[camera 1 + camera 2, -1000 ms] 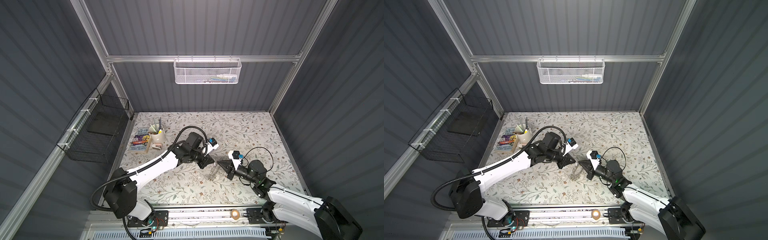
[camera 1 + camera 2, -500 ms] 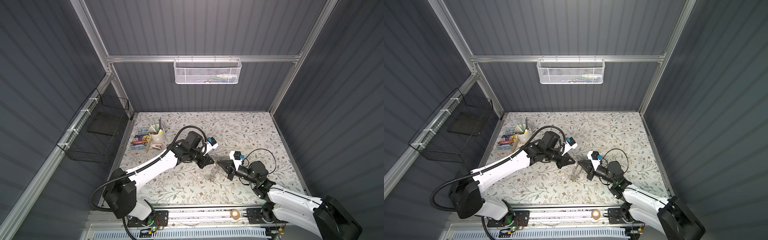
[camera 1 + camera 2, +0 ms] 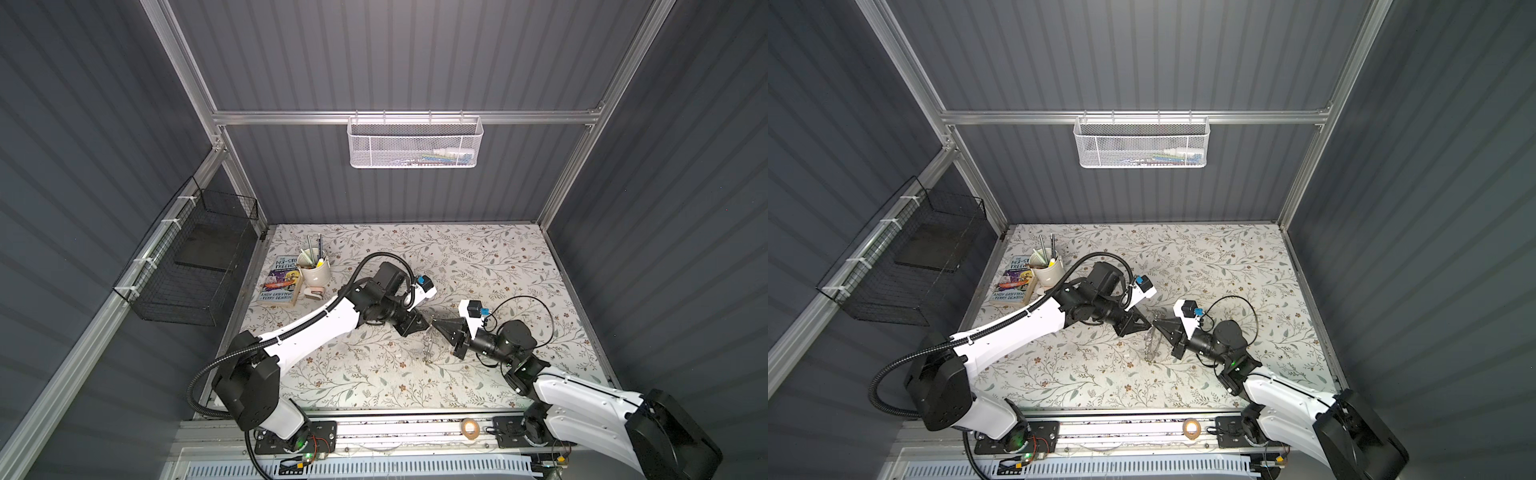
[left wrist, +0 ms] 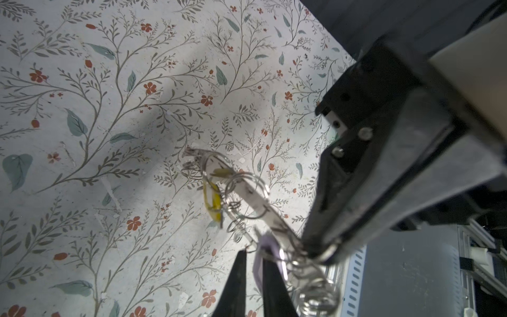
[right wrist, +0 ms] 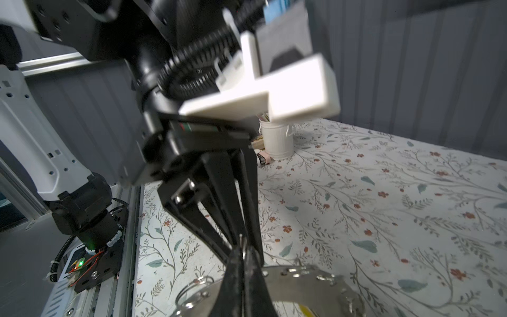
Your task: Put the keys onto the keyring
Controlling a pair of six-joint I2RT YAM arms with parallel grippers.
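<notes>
The right gripper (image 5: 242, 260) is clamped on the keyring (image 4: 255, 197), holding it on edge over the worktop's (image 3: 374, 374) middle, likely so that its loops face the left gripper (image 4: 254, 256). That one's jaws stand narrowly apart with the lilac tag (image 4: 258, 267) between them, seemingly unpinched. There is one ring and two tags; the yellow tag (image 4: 213, 204) hangs from a loop.
</notes>
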